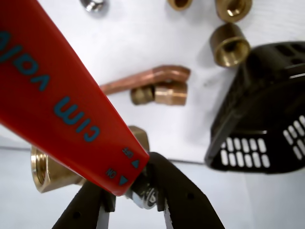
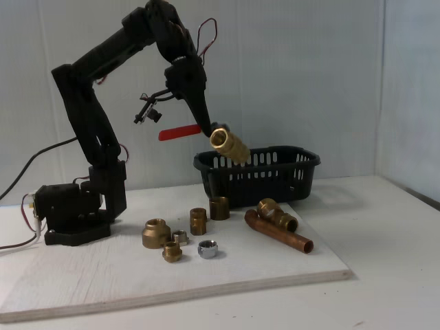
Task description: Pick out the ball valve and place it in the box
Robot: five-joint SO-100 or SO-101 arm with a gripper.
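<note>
Red lever handle of the ball valve [image 1: 62,90] fills the left of the wrist view, printed with blue lettering; the black jaws [image 1: 138,191] are closed on the valve at the handle's pivot, one finger each side of its silver nut; the brass body juts out to the left below the handle. From the fixed view, the arm holds the ball valve [image 2: 227,144] in the air, tilted, with its brass end just above the left rim of the box [image 2: 275,175]; the valve touches neither box nor board. The box, a black slotted basket, sits at the back edge of a white board [image 2: 103,275] that lies on the table [image 2: 392,275]. On the board in front of the box lies a brass fitting beside a copper pipe [image 2: 278,230] with a bent end; small brass fittings [image 2: 172,237] and a silver nut [image 2: 207,249] lie nearer the board's front edge.
</note>
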